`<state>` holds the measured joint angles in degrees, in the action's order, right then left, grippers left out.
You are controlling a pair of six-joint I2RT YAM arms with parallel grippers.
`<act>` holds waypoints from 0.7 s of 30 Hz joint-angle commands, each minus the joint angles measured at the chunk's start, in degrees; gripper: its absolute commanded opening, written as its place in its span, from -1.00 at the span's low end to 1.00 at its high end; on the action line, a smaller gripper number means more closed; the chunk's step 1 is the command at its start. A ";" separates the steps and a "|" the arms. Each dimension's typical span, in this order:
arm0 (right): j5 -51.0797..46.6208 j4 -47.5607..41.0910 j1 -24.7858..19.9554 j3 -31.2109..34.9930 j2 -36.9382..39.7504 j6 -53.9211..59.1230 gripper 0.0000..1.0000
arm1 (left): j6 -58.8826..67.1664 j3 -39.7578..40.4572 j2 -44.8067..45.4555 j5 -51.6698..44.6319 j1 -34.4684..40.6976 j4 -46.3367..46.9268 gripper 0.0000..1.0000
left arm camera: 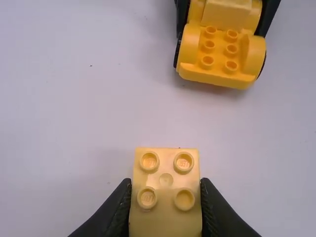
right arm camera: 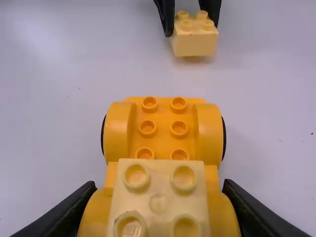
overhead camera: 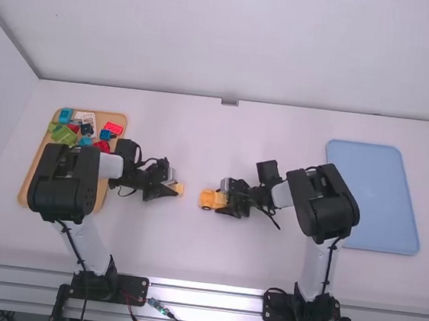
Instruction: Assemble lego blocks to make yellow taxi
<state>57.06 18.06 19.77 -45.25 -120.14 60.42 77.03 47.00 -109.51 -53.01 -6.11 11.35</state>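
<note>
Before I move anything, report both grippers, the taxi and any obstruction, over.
Left gripper shut on pale yellow block. Right gripper clamping taxi chassis, second pale block atop, six studs bare. Parts tray partly under left arm, away from chassis.

Pale yellow block [left arm camera: 166, 217] — stud print, too small to read.

My robot's two arms match: smooth white links [overhead camera: 315, 269] between bulky black, rounded joints [overhead camera: 323, 201]. A thin black cable [overhead camera: 75, 247] runs down the left arm's lower link, another [overhead camera: 329, 272] down the right's — and loose dark loops hang by both wrists. My left gripper [overhead camera: 177, 190] and right gripper [overhead camera: 222, 201] are black, their fingers [left arm camera: 118, 210] tapering. Black plates [overhead camera: 130, 288] with small pale dots carry the bases; reddish-orange wires [overhead camera: 134, 315] trail beside the left one.
</note>
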 commanded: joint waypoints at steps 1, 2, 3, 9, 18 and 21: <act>1.20 0.00 0.09 -0.88 1.11 0.09 -0.15 | 0.33 2.93 -0.13 -2.20 0.50 3.93 -0.95; 1.20 0.00 0.09 -0.99 1.11 0.09 -0.16 | 2.01 3.93 0.18 -3.30 0.52 6.78 -0.96; 1.20 -0.05 0.11 -1.10 1.11 0.02 -0.14 | 3.58 4.76 0.44 -4.24 0.50 9.22 -0.96; 1.09 -1.58 0.09 -2.43 1.11 -0.57 -0.14 | 8.37 7.19 3.46 -7.43 1.88 17.57 -0.95; 1.05 -4.59 0.13 -3.74 1.11 0.48 -0.14 | -13.68 -1.16 9.88 8.16 12.28 -4.81 -0.96; 0.98 -4.07 0.20 -3.39 1.11 0.50 -0.13 | -14.58 -3.17 10.17 8.55 15.67 -9.14 -0.96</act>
<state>56.86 13.78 19.77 -48.21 -120.14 60.60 67.77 45.47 -100.25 -47.07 8.01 2.55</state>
